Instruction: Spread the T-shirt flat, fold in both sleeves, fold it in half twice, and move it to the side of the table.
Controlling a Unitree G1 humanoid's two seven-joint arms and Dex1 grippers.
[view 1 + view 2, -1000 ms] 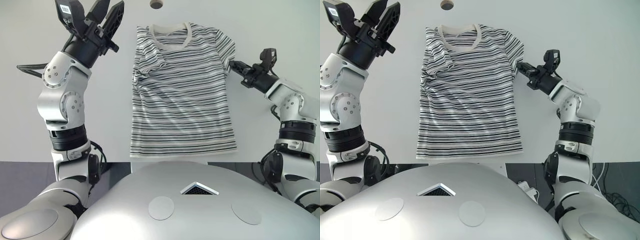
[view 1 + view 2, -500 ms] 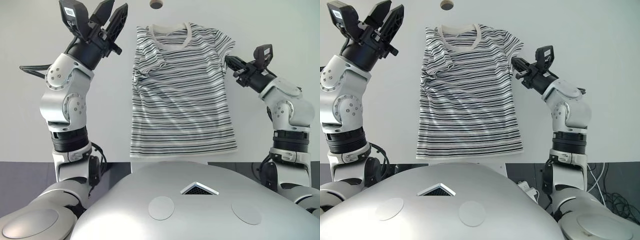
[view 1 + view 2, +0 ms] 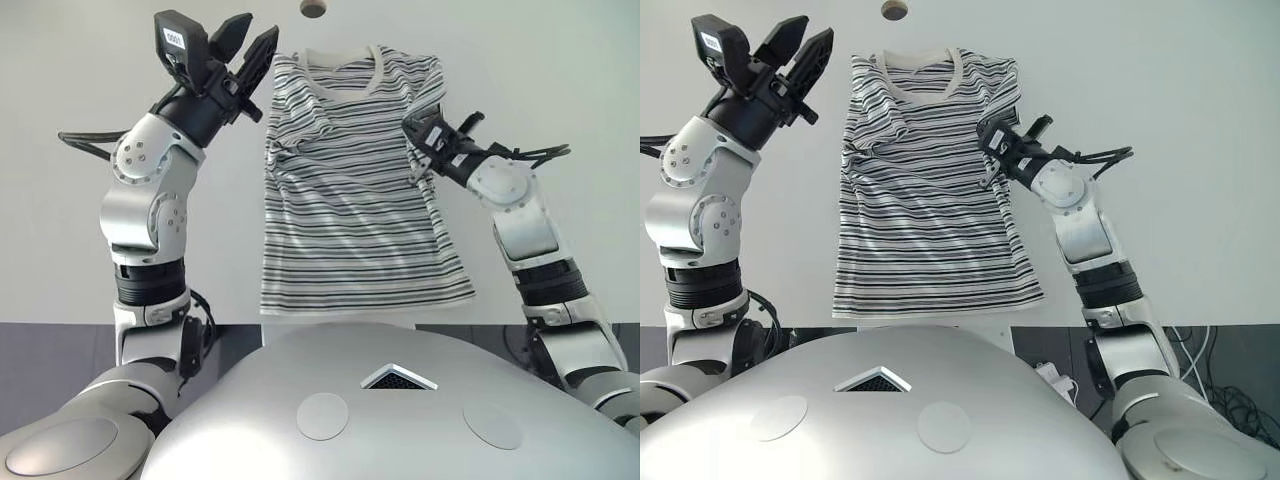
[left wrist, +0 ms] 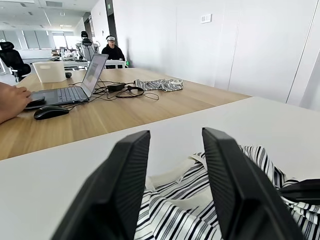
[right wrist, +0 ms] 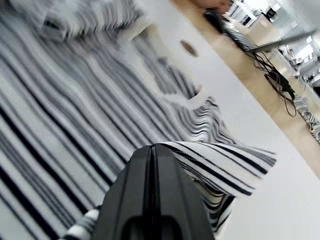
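Progress: T-shirt [image 3: 360, 190] lies face-up on the table [image 3: 560, 60], body mostly flat w/ some wrinkles near the chest, so the spread step reads as done or nearly done. Left sleeve [image 3: 288, 140] looks already tucked in: that edge of the shirt runs straight, w/ a puckered lump just below and inboard of the left end effector [image 3: 250, 38]. Judgement only, the fold itself is hard to make out.

Right sleeve [image 5: 225, 167] is mid-fold. Right end effector [image 3: 420, 135] is clenched on it, fingers pressed together in the right wrist view, striped cloth lifted right at the tips. It sits at the shirt's right shoulder, w/ the rest of the shirt body inboard of it and the hem on the near side. The sleeve isn't laid flat yet.

Left end effector is released, fingers spread, nothing between them. It's held up off the table, w/ the collar and left shoulder of the shirt just beside it, towards the right end effector.

Left to do, approx.: drop and flatten the right sleeve, 2 half-folds, then move the shirt to the table's side. Roughly a third through, I'd say.

Counts: 1 T-shirt, 2 sleeves (1 prob. folded, 1 gripped), 2 end effectors, 1 table, 1 small round disc [image 3: 312, 8] on the table beyond the collar, not far from the left end effector.
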